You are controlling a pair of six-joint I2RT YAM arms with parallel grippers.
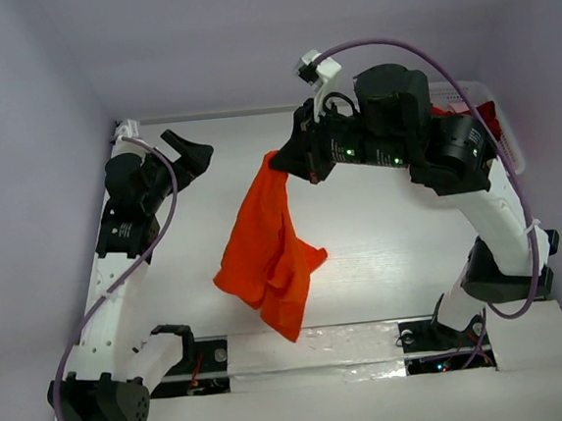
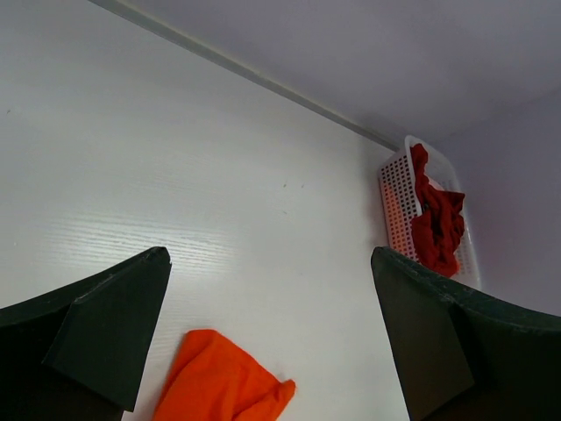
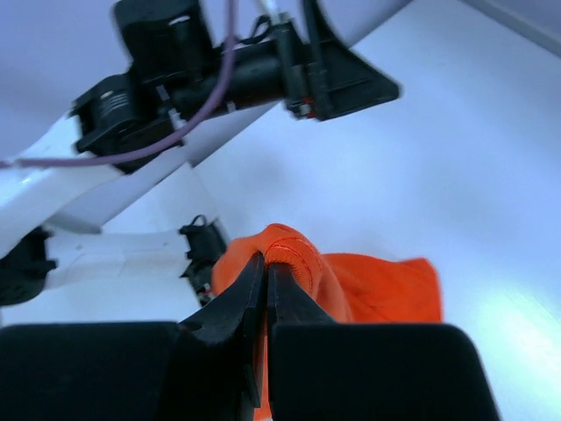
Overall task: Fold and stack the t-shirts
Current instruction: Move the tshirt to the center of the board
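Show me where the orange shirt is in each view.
Top: orange shirt at centre, held by the right end effector.
Left wrist: shirt at bottom edge, left of centre.
Right wrist: shirt at lower centre, pinched.
Shared landmark: white table.

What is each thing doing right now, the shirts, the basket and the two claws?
right gripper: shut on the orange t-shirt
orange t-shirt: unfolded, hanging bunched from the right gripper
left gripper: wide open, empty
white lattice basket: upright, holding dark red t-shirts
dark red t-shirts: crumpled, unfolded
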